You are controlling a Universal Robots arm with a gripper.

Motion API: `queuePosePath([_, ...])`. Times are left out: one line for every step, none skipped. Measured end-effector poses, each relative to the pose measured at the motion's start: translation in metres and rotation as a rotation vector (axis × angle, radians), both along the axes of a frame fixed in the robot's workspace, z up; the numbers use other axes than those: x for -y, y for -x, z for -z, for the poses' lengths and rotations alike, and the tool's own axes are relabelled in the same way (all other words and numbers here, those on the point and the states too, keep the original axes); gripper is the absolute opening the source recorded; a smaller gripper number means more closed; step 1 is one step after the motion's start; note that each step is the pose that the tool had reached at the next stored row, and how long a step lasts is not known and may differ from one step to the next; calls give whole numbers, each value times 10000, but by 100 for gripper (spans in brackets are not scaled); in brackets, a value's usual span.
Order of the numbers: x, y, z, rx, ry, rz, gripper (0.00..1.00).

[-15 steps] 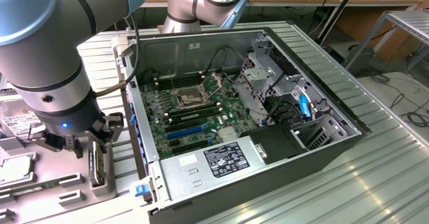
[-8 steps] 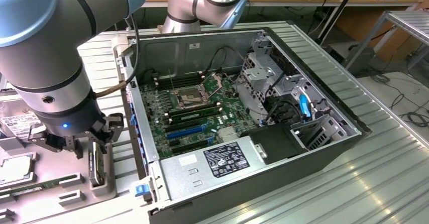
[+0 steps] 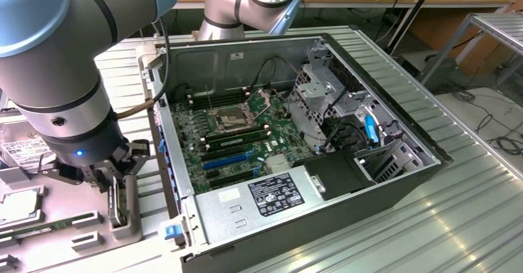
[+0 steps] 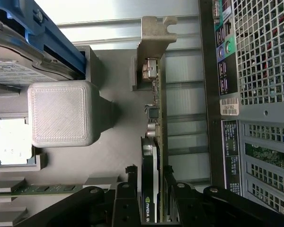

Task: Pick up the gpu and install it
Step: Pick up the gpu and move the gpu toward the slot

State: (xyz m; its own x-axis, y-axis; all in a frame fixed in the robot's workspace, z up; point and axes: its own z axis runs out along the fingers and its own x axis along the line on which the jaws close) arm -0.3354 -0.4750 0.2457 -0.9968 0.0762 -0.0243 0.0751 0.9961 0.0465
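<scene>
The gripper (image 3: 114, 184) (image 4: 151, 172) straddles the top edge of the gpu (image 3: 121, 202) (image 4: 156, 127); whether it has closed on the card I cannot tell. Directly beneath the gripper, the gpu stands on edge in a slot of the grey tray (image 3: 90, 236) (image 4: 118, 156). On the gripper's side away from the computer case (image 3: 245, 59) (image 4: 265, 71), the tray also holds a memory stick (image 3: 49, 227) (image 4: 38, 189), a processor (image 3: 16, 202) (image 4: 9, 142) and a hard drive (image 3: 21, 150) (image 4: 19, 71). The open case, close beside the gripper on the counter (image 3: 457, 193), contains a motherboard (image 3: 237, 138) and power supply (image 3: 261, 196).
</scene>
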Motion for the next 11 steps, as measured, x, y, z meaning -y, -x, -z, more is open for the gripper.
queuePosePath([0, 0, 0, 0, 0, 0, 33])
queuePosePath([0, 0, 0, 0, 0, 0, 33])
queuePosePath([0, 0, 0, 0, 0, 0, 33])
queuePosePath([0, 0, 0, 0, 0, 1, 33])
queuePosePath([0, 0, 0, 0, 0, 0, 33])
queuePosePath([0, 0, 0, 0, 0, 0, 33])
queuePosePath([0, -3, 1, 1, -1, 0, 33])
queuePosePath([0, -14, 1, -5, -1, -1, 33])
queuePosePath([0, -28, 0, -16, 0, 0, 33])
queuePosePath([0, -27, 0, -15, -1, 1, 33])
queuePosePath([0, -27, 0, -17, 0, 1, 33])
